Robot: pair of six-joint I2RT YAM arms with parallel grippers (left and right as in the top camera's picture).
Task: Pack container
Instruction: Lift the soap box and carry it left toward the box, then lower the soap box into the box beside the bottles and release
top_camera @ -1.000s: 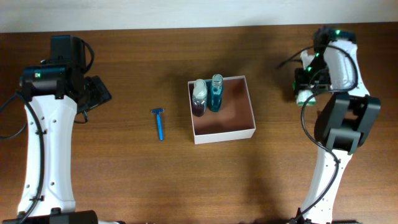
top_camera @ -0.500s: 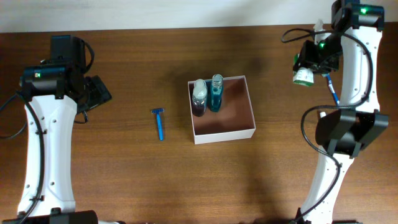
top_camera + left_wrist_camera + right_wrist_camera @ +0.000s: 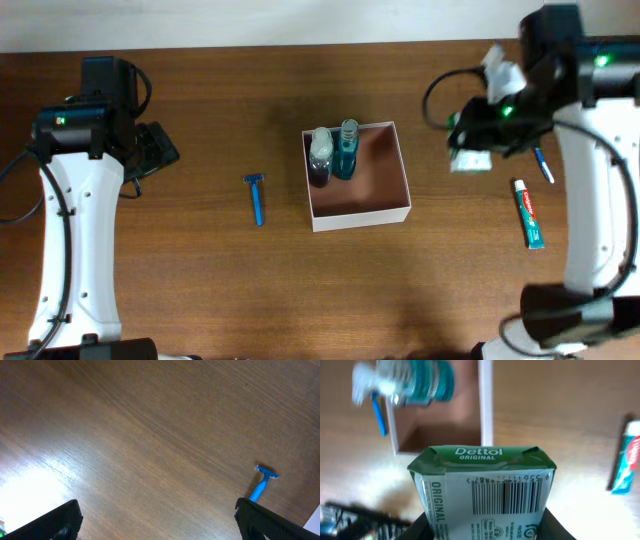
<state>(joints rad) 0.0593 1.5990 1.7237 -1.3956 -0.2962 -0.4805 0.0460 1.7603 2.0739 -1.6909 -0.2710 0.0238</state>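
Observation:
The container (image 3: 399, 171) is a square white box with a pinkish-brown inside, at the table's middle. Two bottles, one clear and dark (image 3: 320, 156) and one teal (image 3: 346, 149), stand in its far left corner. My right gripper (image 3: 470, 150) is shut on a green-and-white Dettol soap packet (image 3: 482, 490) and holds it above the table just right of the container. The container also shows in the right wrist view (image 3: 486, 405). My left gripper (image 3: 160, 522) is open and empty over bare wood far to the left. A blue razor (image 3: 257, 198) lies left of the container.
A red-and-teal toothpaste tube (image 3: 529, 213) lies at the right. A blue toothbrush (image 3: 542, 165) lies just behind it, partly under my right arm. The razor (image 3: 262, 485) shows by the left gripper's right finger.
My right arm has risen from the table at the right, carrying the soap packet. The toothpaste tube is now uncovered. The left arm has not moved.

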